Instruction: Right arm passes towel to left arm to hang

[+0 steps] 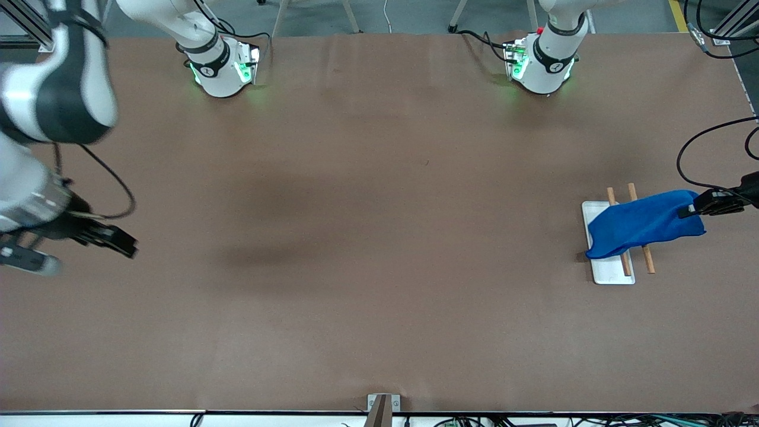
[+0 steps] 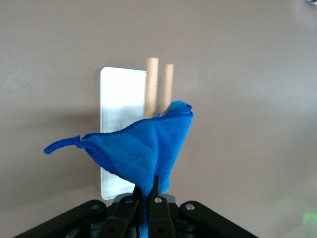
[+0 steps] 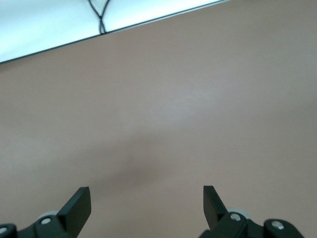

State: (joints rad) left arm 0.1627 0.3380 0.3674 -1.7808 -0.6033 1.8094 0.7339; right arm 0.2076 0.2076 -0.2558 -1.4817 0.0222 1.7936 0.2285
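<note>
Even, soft light falls from above on the brown table (image 1: 379, 267), leaving broad faint shadows at its middle. The right arm (image 1: 41, 112) smears with motion blur. Green lamps glow at both bases. In the left wrist view the towel (image 2: 143, 148) is slightly soft, the background hazy.
</note>
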